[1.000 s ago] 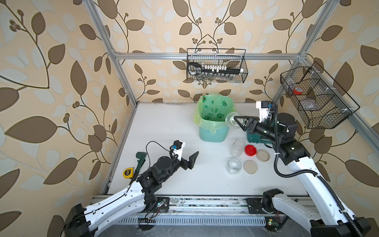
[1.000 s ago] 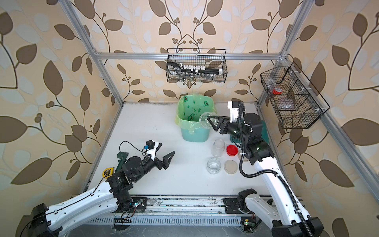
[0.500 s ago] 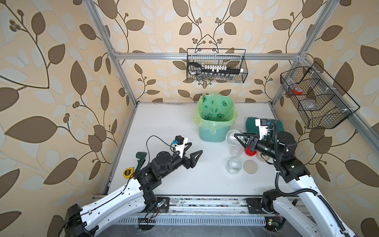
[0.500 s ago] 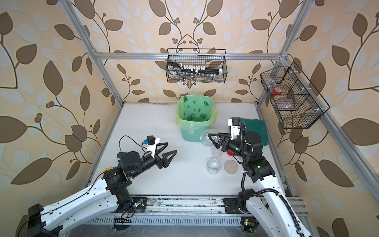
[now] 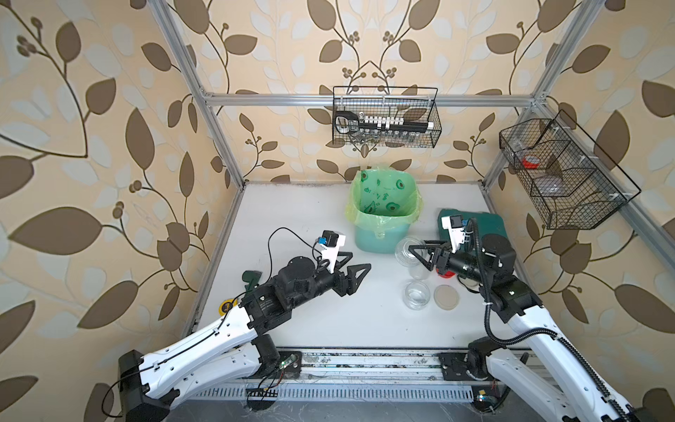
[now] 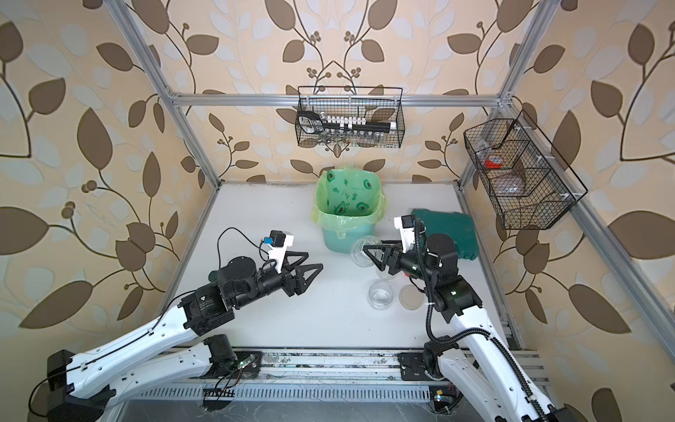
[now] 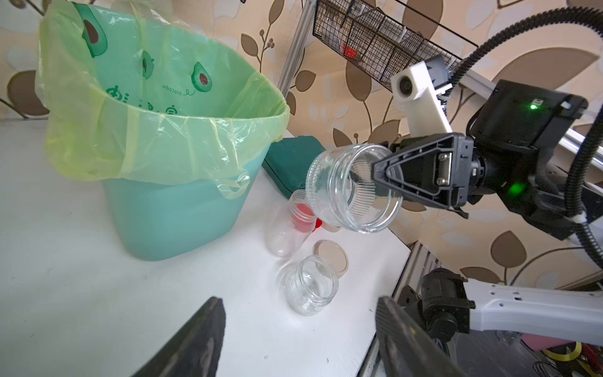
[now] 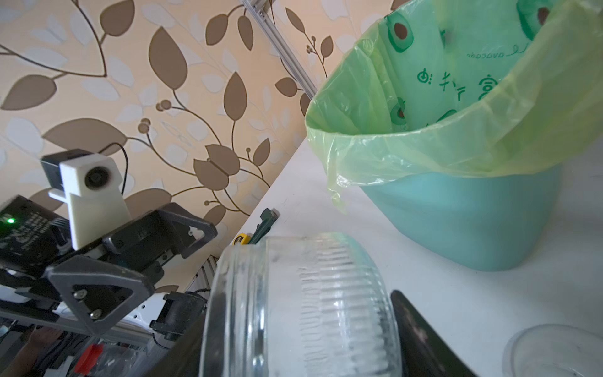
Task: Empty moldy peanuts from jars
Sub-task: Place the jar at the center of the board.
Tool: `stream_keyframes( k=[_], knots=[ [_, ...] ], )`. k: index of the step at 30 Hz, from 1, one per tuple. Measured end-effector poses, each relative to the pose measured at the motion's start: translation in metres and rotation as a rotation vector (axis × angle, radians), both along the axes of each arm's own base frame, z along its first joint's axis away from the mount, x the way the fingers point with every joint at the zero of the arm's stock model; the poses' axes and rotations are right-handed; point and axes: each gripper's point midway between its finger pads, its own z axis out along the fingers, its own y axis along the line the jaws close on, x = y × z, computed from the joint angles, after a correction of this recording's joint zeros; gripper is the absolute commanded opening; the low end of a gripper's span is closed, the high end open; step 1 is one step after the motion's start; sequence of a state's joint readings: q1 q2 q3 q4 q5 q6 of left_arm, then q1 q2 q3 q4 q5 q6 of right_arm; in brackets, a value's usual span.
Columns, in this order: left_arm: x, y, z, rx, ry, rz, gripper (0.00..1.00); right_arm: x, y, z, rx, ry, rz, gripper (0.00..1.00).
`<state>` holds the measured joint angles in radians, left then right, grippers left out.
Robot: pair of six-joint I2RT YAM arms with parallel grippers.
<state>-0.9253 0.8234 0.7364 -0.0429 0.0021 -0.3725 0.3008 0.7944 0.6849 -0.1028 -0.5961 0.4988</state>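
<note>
1. Left wrist view: shows the right gripper (image 7: 368, 179) pinched across the ribbed body of a squat clear jar (image 7: 339, 196), lidless and tipped on its side in the air just beside the green-bagged bin (image 7: 182, 222), neck away from the bin.
2. Shows, below the held jar, a tall jar (image 7: 284, 225) upright and uncapped with a red lid (image 7: 305, 217) seen through it, and a second squat jar (image 7: 310, 284) upright on the table (image 7: 81, 261), just beside a beige lid (image 7: 331, 258).
3. Cuts off its own two dark fingers (image 7: 202, 336) at the frame edge, spread wide apart.
4. In a top view, gives the whole left gripper (image 5: 359, 260): jaws open, holding and touching nothing, above bare table, apart from the jars.
5. In both top views, hides most of the tall jar and red lid under the right gripper, yet shows the dark green case (image 5: 489, 226) behind that arm nearly whole; only a corner appears from the left wrist.
6. Right wrist view: fills with the held jar, blurred and cut off at the frame edge, one dark finger against its side.
7. Cannot make out peanuts in any jar or in the bag.
</note>
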Motion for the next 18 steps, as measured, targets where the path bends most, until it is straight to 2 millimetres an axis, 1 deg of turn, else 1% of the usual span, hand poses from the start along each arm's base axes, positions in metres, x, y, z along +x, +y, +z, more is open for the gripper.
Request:
stream_keyframes(
  k=[2, 4, 8, 14, 18],
  knots=[
    [0.006, -0.004, -0.004, 0.035, 0.021, 0.021, 0.74, -0.003, 0.009, -0.006, -0.021, 0.003, 0.030, 0.00],
    [0.012, -0.008, -0.013, 0.077, 0.047, 0.039, 0.74, -0.005, 0.016, -0.011, -0.041, 0.008, 0.050, 0.00],
    [0.020, -0.013, -0.029, 0.139, 0.102, 0.064, 0.71, -0.008, 0.025, -0.019, -0.081, 0.006, 0.063, 0.00],
    [0.027, -0.015, -0.030, 0.152, 0.131, 0.092, 0.70, -0.008, 0.029, -0.027, -0.147, -0.013, 0.022, 0.00],
    [0.029, -0.017, -0.037, 0.166, 0.144, 0.100, 0.70, -0.004, 0.032, -0.033, -0.187, -0.010, -0.026, 0.00]
  ],
)
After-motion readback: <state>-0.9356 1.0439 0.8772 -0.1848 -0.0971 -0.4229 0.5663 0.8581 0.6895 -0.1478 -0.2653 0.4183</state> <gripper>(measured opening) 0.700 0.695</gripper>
